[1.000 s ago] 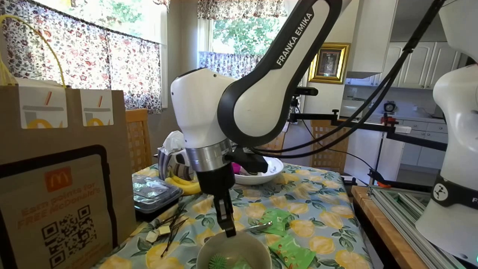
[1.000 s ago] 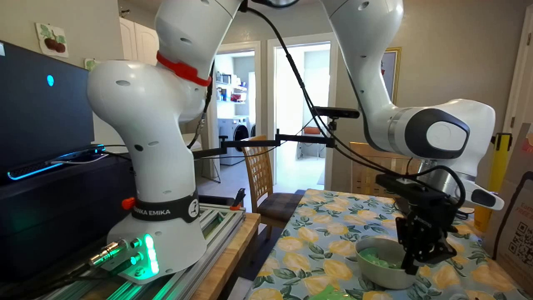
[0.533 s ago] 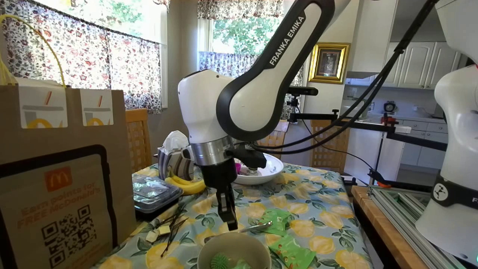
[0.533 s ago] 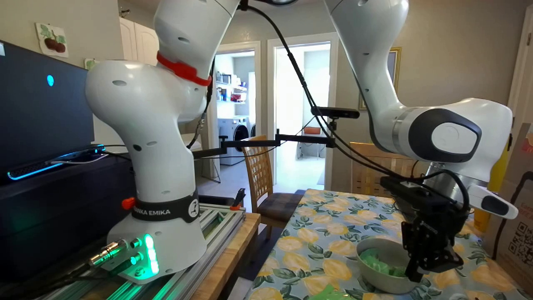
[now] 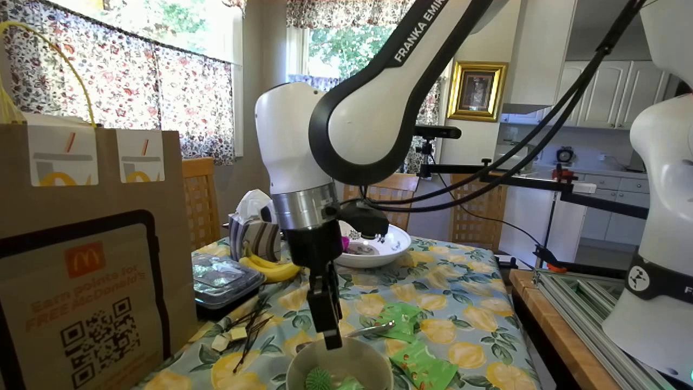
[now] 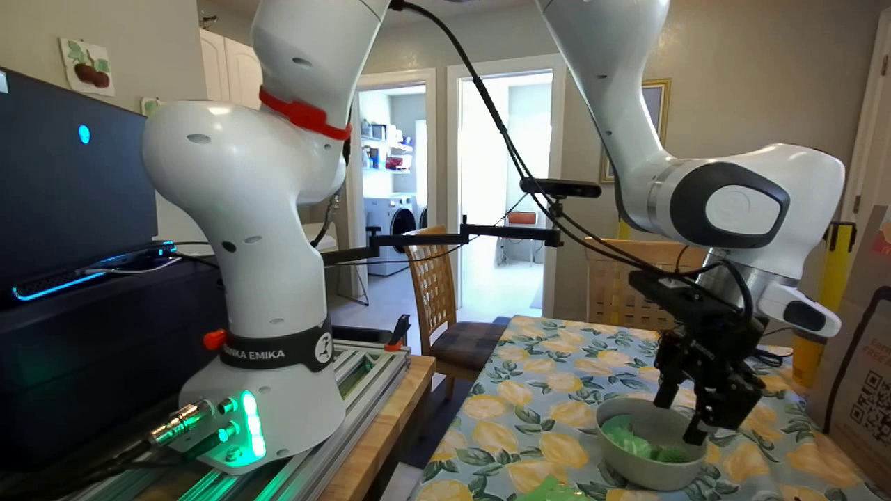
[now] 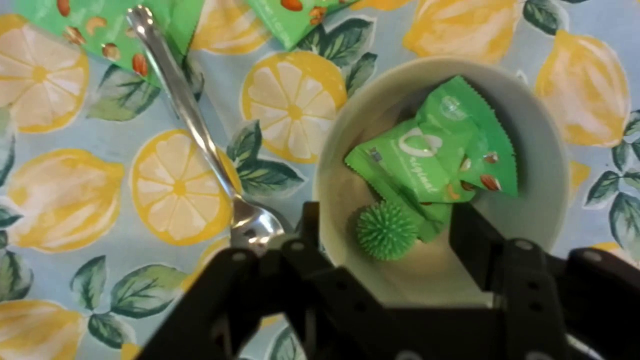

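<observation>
My gripper (image 7: pixel 387 220) stands open above a pale round bowl (image 7: pixel 542 210), and nothing is held between its black fingers (image 7: pixel 475 245). A spiky green ball (image 7: pixel 386 231) lies in the bowl, framed between the fingers in the wrist view. Against the ball rests crumpled green snack packaging (image 7: pixel 425 155) with nuts printed on it. In both exterior views the gripper (image 6: pixel 681 417) hangs over the side of the bowl (image 6: pixel 647 473), with its fingertips close to the rim. Whether a fingertip touches the bowl I cannot tell.
A metal utensil (image 7: pixel 195 120) lies beside the bowl, and green packets (image 5: pixel 425 365) are on the lemon-print cloth. Farther off are bananas (image 5: pixel 273 271), a plastic box (image 5: pixel 224 279), a tissue box (image 5: pixel 254 238) and a white bowl (image 5: pixel 373 260). A tall paper bag (image 5: pixel 97 244) stands near.
The jaws have spread apart during the last half second. My wrist and forearm have risen slightly and tilted. The bowl shifted a little early on; the ball stays in it.
</observation>
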`<move>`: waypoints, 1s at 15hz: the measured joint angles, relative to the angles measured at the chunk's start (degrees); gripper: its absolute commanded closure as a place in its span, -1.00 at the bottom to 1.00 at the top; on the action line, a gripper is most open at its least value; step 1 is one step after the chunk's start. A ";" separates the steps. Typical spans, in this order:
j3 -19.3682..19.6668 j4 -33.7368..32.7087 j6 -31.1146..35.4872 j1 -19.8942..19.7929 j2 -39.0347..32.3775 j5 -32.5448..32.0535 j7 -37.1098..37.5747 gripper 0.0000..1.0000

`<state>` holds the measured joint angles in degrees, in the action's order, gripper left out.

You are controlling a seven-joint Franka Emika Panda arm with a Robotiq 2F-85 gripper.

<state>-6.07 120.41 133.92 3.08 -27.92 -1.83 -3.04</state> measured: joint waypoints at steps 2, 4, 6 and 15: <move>-0.86 0.05 -1.76 0.37 0.93 0.57 0.00 -1.00; -1.13 0.04 -2.90 1.05 1.11 0.63 0.00 -1.00; -1.10 0.03 -3.50 1.83 0.92 0.35 0.01 -1.00; 1.50 -1.43 -3.52 4.75 -2.88 -4.63 2.08 -1.00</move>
<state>-4.57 118.98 130.40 7.82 -30.80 -6.46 -0.96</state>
